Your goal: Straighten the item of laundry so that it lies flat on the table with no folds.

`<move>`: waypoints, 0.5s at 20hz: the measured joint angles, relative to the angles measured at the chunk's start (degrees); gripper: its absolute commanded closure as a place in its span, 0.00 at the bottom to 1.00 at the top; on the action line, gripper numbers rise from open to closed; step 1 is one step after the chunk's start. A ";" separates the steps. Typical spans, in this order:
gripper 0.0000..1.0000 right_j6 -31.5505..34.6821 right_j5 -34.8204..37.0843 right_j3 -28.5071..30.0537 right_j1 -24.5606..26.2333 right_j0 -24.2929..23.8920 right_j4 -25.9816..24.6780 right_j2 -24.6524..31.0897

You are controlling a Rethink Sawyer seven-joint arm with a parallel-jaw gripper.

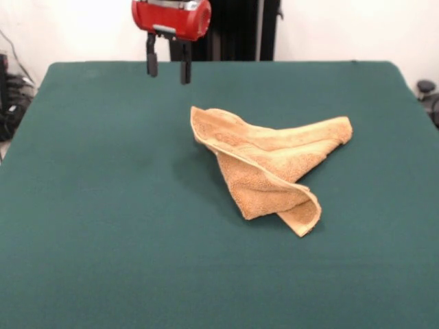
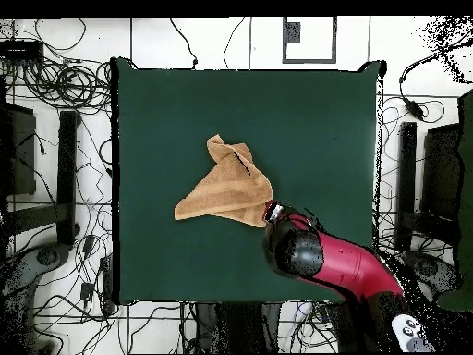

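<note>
The towel (image 1: 271,161) is lying crumpled near the middle of the green tabletop (image 1: 103,226), folded over itself into a rough wedge — one flap is doubling across the body and a rolled corner is pointing toward the camera in the front view. That view is showing the layers and raised hems clearly; from overhead the towel (image 2: 224,187) is reading only as a flat triangular shape with a narrow tip at one end.

The gripper (image 1: 167,68) is hanging above the far part of the tabletop, clear of the cloth, and its two dark fingers (image 1: 151,63) are standing apart with a plain gap between them, holding nothing. Overhead, the red arm (image 2: 342,263) is covering the fingers entirely — only its wrist end is showing, just beside the towel's edge.
</note>
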 measured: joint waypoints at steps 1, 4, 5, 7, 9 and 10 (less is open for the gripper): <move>0.00 0.14 -0.02 0.07 0.00 0.16 0.08 -0.17; 0.00 0.66 -0.33 0.69 0.04 1.25 0.69 -1.40; 0.00 0.67 -0.41 0.81 0.04 1.46 0.84 -1.62; 0.00 0.67 -0.80 1.34 0.03 1.96 1.24 -2.26; 0.00 0.67 -0.96 1.63 0.03 2.01 1.37 -2.41; 0.00 0.67 -1.04 1.75 0.04 2.00 1.36 -2.44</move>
